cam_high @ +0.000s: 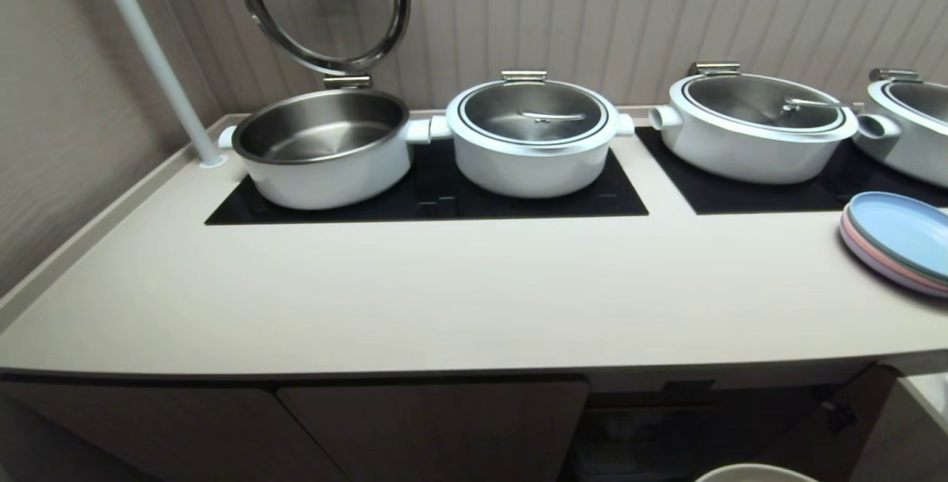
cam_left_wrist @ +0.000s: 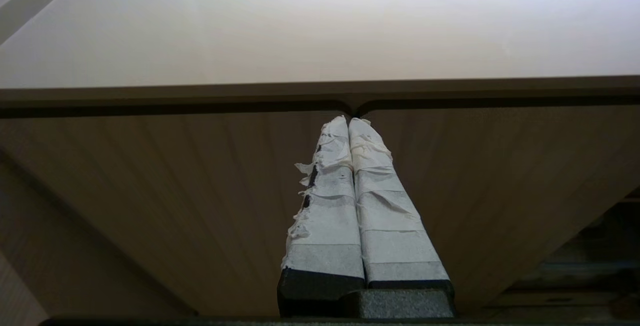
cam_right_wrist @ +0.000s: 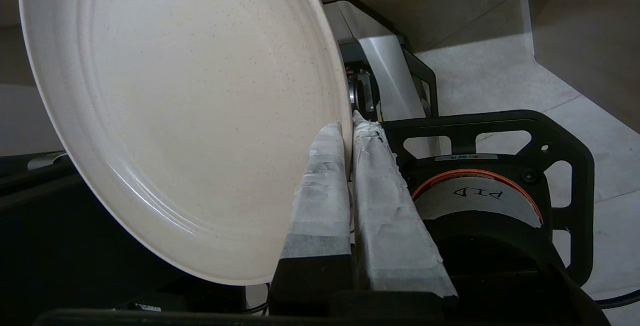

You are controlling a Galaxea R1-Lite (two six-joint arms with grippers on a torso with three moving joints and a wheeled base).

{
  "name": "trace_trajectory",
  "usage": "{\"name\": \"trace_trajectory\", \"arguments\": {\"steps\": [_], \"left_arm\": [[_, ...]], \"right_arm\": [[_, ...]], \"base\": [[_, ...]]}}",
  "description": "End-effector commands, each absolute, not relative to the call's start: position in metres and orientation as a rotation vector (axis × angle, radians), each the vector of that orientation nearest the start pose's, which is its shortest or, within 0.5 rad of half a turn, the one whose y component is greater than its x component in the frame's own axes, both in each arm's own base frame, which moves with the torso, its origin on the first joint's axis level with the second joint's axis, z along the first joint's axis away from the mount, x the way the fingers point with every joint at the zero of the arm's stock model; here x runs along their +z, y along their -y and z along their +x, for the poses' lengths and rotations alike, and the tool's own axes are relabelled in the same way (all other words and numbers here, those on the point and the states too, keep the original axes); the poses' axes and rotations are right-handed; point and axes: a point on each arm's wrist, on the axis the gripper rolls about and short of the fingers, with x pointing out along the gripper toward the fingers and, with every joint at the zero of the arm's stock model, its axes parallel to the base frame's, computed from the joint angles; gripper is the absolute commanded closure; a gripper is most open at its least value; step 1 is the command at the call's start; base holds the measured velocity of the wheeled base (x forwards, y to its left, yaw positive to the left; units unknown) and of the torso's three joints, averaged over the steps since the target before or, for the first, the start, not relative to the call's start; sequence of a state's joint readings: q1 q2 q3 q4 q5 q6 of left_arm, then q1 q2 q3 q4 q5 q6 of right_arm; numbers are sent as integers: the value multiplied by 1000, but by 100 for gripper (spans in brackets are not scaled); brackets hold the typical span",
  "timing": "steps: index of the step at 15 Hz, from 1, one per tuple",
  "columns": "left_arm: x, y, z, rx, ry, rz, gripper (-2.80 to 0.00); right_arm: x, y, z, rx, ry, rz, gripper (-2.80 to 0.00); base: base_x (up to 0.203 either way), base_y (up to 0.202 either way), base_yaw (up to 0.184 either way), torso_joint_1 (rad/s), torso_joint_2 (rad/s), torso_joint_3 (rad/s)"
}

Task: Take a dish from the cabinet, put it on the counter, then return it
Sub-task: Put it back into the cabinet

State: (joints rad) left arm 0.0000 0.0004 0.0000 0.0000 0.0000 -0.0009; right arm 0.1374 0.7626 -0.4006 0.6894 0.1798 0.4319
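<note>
The cream-white dish (cam_right_wrist: 190,115) hangs tilted on edge in the right wrist view, its rim pinched between the taped fingers of my right gripper (cam_right_wrist: 348,128), which is shut on it. A sliver of that dish (cam_high: 755,473) shows at the bottom edge of the head view, below the counter (cam_high: 474,289). The cabinet (cam_high: 429,426) has its left doors closed and a dark open bay (cam_high: 703,423) on the right. My left gripper (cam_left_wrist: 348,121) is shut and empty, parked in front of the closed cabinet doors (cam_left_wrist: 175,191).
On the counter's black glass panels (cam_high: 444,197) stand an open steel pot (cam_high: 322,145) with raised lid and three lidded white pots (cam_high: 529,134). Stacked pastel blue and pink plates (cam_high: 900,241) sit at the counter's right edge. A white pole (cam_high: 152,52) rises at back left.
</note>
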Motion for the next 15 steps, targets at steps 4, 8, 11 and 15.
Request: {"name": "trace_trajectory", "arguments": {"steps": [4,8,11,15], "left_arm": [[75,0,-23,0,0,-2,0],[75,0,-23,0,0,-2,0],[75,0,-23,0,0,-2,0],[75,0,-23,0,0,-2,0]], "right_arm": [[127,-7,23,53,-1108,415,0],[127,-7,23,52,-1108,417,0],[127,-7,23,52,-1108,417,0],[127,-7,23,51,-1108,418,0]], "base": [[0,0,0,-147,311,168],[0,0,0,-154,343,179],[0,0,0,-166,353,187],[0,0,0,-195,427,227]]}}
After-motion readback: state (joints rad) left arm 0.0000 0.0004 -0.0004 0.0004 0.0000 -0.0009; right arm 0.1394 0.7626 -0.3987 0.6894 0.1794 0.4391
